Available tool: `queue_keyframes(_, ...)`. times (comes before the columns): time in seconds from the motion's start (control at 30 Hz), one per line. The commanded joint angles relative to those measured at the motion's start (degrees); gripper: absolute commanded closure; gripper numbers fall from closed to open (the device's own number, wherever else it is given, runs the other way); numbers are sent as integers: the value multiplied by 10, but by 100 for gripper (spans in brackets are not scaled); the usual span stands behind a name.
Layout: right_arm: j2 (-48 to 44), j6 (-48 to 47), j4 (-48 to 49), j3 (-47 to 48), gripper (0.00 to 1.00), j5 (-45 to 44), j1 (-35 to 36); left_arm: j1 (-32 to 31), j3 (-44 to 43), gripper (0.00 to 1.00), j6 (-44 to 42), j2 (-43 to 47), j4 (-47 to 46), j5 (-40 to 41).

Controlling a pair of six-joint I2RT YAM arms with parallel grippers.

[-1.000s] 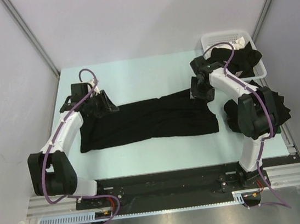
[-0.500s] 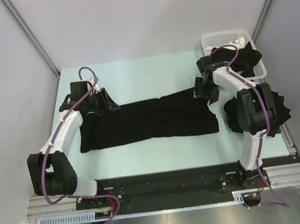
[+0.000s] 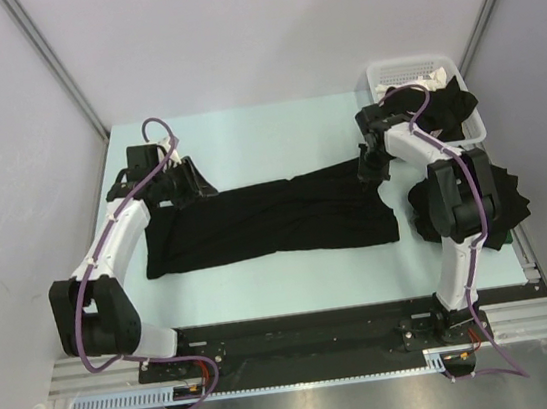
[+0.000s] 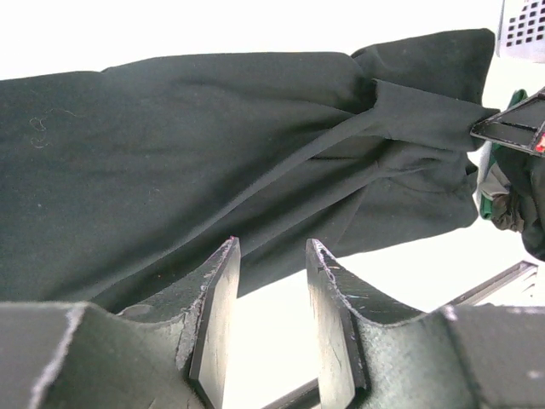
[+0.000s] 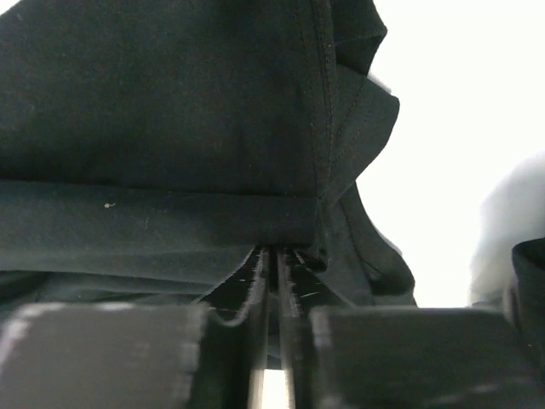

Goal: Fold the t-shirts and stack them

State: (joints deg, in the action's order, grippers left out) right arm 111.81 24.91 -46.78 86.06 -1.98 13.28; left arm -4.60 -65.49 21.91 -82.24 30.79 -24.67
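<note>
Top view: the shirt (image 3: 276, 219) lies flat on the table (image 3: 245, 138), long axis running left to right. You have the left gripper (image 3: 189, 187) at its far-left corner and the right gripper (image 3: 369, 167) at its far-right corner, so each arm is nearest its own end and the cloth spreads from both tools toward the arm bases. Other shirts (image 3: 447, 106) spill from the basket (image 3: 407, 68), and a dark heap (image 3: 509, 194) sits by the right arm, apart from the spread one. Left wrist view: the left gripper (image 4: 272, 247) stands released, its fingers (image 4: 213, 315) apart with bare table between them and no cloth pinched. The shirt (image 4: 213, 153) begins just ahead of the tips and stretches away to the far end, where the right gripper's tip meets it. Right wrist view: the right gripper (image 5: 271, 251) is clenched on the shirt (image 5: 153, 111), jaws drawn almost together on the folded hem at their tips. Only one corner looks secured. You would likely need the left corner pinched as well before both far corners can be drawn across the short axis toward the near edge.
</note>
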Motion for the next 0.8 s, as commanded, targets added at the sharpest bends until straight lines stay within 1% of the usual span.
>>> queue_keyframes(0.0,2,0,-2,20,100,1,7,-4,-6,56,-10,15,-8,-14)
queue_keyframes(0.17,-13,0,-25,24,100,2,10,-4,0,55,-5,19,-15,-19)
queue_keyframes(0.4,-43,7,-118,46,100,14,11,-4,0,55,-4,16,-23,-24)
queue_keyframes(0.43,-51,8,-126,46,100,31,11,-3,1,54,-3,16,-27,-25)
queue_keyframes(0.6,-65,7,-171,38,100,53,21,-4,-2,54,-4,11,-30,-30)
queue_keyframes(0.77,-77,6,-191,15,100,85,30,-4,-5,54,-6,6,-33,-39)
